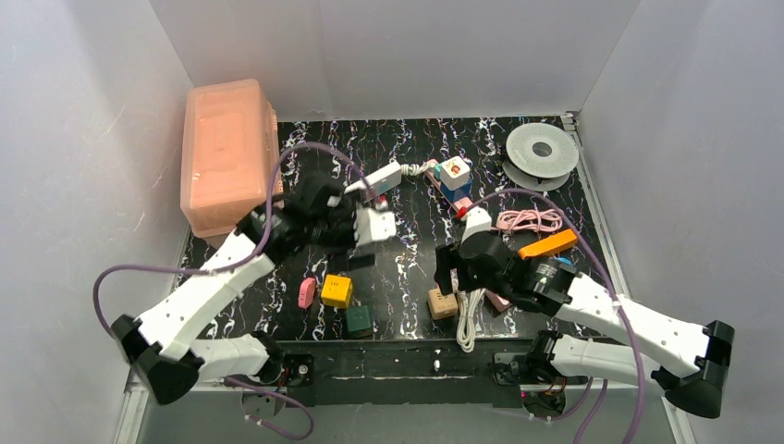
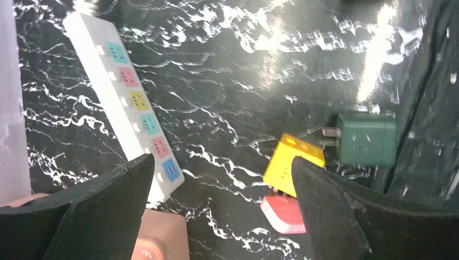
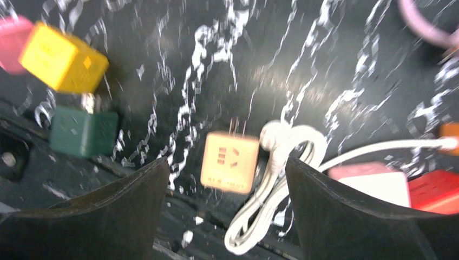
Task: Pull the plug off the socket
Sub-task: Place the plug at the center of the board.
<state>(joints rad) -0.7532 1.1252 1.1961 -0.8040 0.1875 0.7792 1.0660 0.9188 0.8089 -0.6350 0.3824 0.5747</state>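
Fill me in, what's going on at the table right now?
Both hands are open and hold nothing. The left hand hovers near the socket, whose six visible outlet faces are all bare. The right hand hangs over a tan plug and a coiled white cord. A yellow plug and a green plug lie loose on the table. The unplugging doesn't look done yet.

Glossy black table (image 1: 407, 157) veined in white, streaked with bright glare. Behind the table, a plain white back wall (image 1: 398, 55). To either side of it, a faintly scuffed left wall (image 1: 83, 139) and a matching right wall (image 1: 684, 139).
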